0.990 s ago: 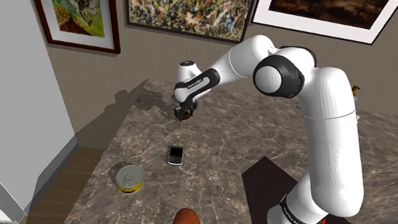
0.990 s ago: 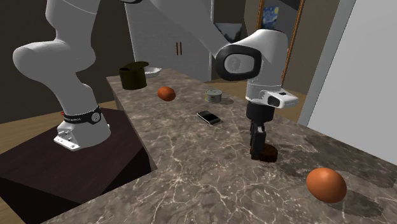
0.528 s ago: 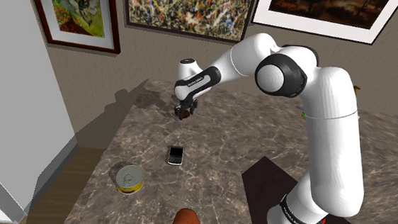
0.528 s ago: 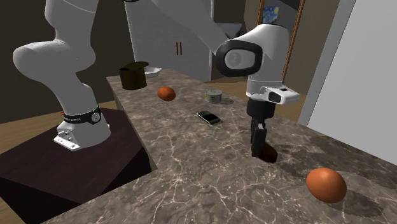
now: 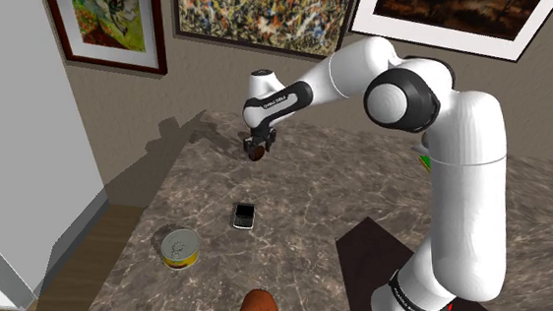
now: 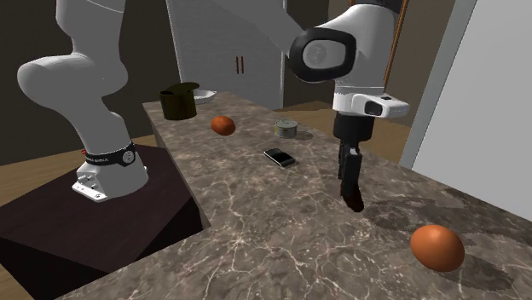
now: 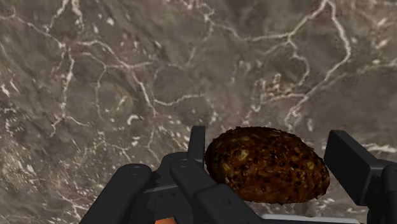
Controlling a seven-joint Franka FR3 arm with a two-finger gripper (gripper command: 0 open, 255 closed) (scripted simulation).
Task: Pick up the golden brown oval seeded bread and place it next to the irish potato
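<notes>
The dark brown seeded oval bread sits clasped between my two black fingers. My gripper is shut on the bread and hangs a little above the marble tabletop near its far end. In the second exterior view the gripper points straight down with the bread at its tip, clear of the surface. A reddish-brown rounded potato lies near the table's front edge, close to the stand; the same potato shows far from the gripper.
A yellow-sided can and a black phone lie between the gripper and the potato. An orange-brown oval thing rests beyond the gripper. A black pot and a white bowl stand at the table's end by the stand.
The gripper has risen with the bread, lifting it off the tabletop, and has shifted slightly up in the shoulder view. Nothing else has moved.
</notes>
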